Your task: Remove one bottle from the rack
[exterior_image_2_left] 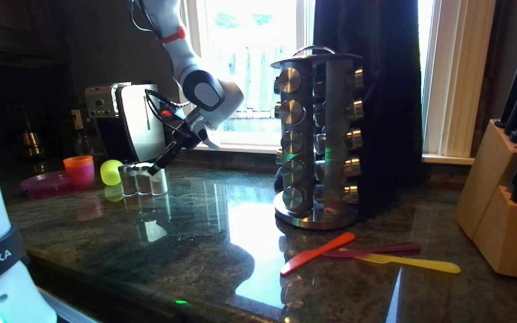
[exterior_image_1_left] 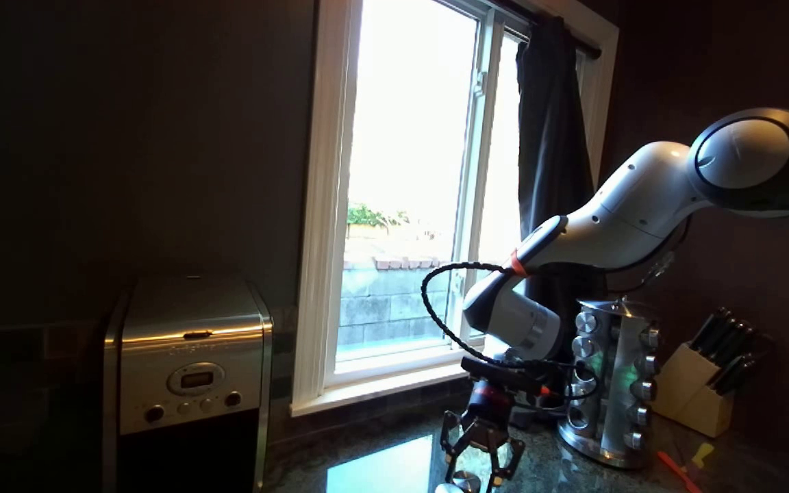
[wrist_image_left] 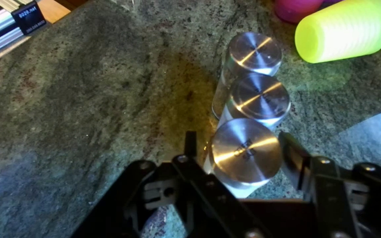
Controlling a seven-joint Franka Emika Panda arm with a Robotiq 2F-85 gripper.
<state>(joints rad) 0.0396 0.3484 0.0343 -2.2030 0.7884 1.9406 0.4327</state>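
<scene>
The rack (exterior_image_1_left: 614, 383) is a shiny metal stand holding columns of silver-lidded bottles; it also shows in an exterior view (exterior_image_2_left: 319, 134) and is outside the wrist view. Three clear bottles with silver lids stand upright in a row on the counter, away from the rack. The nearest bottle (wrist_image_left: 246, 152) has a white lower part; the middle bottle (wrist_image_left: 260, 96) and the far bottle (wrist_image_left: 255, 53) stand behind it. My gripper (wrist_image_left: 240, 145) is open, with its fingers either side of the nearest bottle's lid. A gap shows on the left; the right finger is very close, contact unclear.
A silver appliance (exterior_image_2_left: 137, 121) stands behind the bottles. A yellow-green cup (wrist_image_left: 346, 31) lies beside them, near stacked pink and orange cups (exterior_image_2_left: 79, 172) and a purple plate (exterior_image_2_left: 45, 184). Red (exterior_image_2_left: 317, 253), purple and yellow knives lie before the rack, near the knife block (exterior_image_2_left: 501, 202).
</scene>
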